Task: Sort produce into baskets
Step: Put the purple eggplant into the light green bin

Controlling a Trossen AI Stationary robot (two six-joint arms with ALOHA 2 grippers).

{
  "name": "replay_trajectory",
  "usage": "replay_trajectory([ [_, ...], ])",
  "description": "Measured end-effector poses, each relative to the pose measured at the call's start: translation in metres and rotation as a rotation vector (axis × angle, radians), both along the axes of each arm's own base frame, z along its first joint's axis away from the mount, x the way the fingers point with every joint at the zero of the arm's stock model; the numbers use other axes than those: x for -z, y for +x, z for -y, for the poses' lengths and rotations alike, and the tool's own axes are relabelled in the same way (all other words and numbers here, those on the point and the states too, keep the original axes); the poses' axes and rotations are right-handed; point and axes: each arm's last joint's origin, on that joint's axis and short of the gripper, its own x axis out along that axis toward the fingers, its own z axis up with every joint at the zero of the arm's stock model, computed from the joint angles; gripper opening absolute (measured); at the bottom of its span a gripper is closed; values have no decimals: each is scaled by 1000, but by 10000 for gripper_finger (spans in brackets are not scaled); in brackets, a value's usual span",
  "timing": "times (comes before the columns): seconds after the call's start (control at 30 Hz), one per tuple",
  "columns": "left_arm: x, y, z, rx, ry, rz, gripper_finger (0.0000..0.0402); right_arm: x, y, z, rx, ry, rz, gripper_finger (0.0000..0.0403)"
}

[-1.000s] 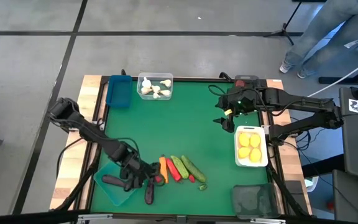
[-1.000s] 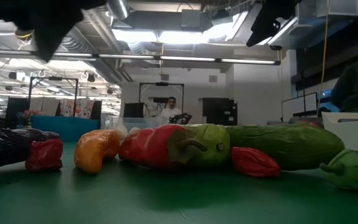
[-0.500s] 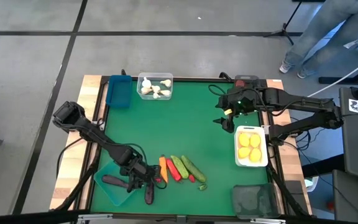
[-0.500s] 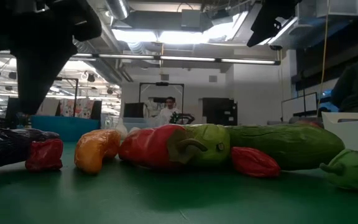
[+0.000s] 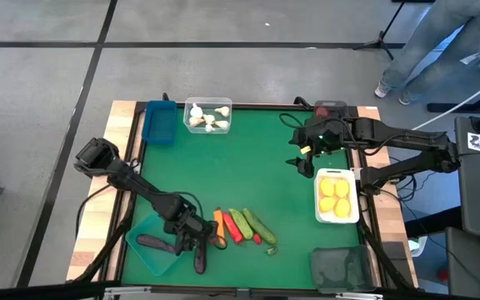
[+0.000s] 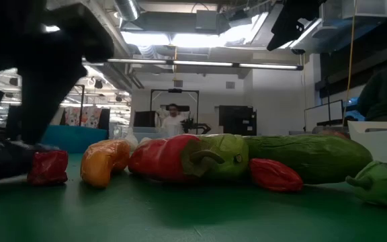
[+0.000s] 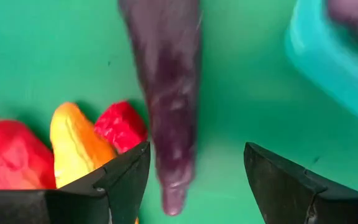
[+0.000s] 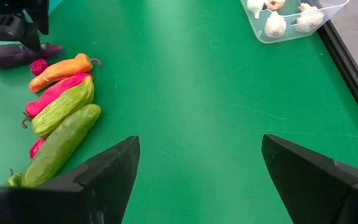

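A purple eggplant (image 5: pixel 200 260) lies on the green mat just right of the teal basket (image 5: pixel 144 258), which holds another eggplant (image 5: pixel 152 243). My left gripper (image 5: pixel 193 240) is open, low over the loose eggplant (image 7: pixel 166 106), one finger on each side of its thin end, touching nothing that I can see. Beside it lie a red berry (image 7: pixel 122 124), an orange pepper (image 5: pixel 218 222), a red pepper (image 5: pixel 230 227) and two green cucumbers (image 5: pixel 250 223). My right gripper (image 5: pixel 305 155) is open and empty above the mat's far right.
A blue basket (image 5: pixel 159 122) and a clear basket with garlic (image 5: pixel 207 115) stand at the far edge. A white basket with lemons (image 5: pixel 337 198) and a dark smoky basket (image 5: pixel 340 268) stand at the right. A small green piece (image 5: pixel 272 250) lies near the cucumbers. People show beyond the table.
My left gripper has gone down and a little toward the table's right and near edges, coming over the loose eggplant beside the teal basket. The produce has stayed in place.
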Motion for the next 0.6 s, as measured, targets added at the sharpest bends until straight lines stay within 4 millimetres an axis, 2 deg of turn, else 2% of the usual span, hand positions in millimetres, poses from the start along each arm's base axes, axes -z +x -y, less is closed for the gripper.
replay_trajectory([
  [0.17, 0, 5, -6, 47, 14, 24, 255, 0, 0, 0, 0, 0, 0, 335],
  [0.47, 0, 7, -8, -3, -38, 3, 255, 0, 0, 0, 0, 0, 0, 335],
  [0.6, 0, 5, -6, -3, -74, -18, 238, 0, 0, 0, 0, 0, 0, 335],
])
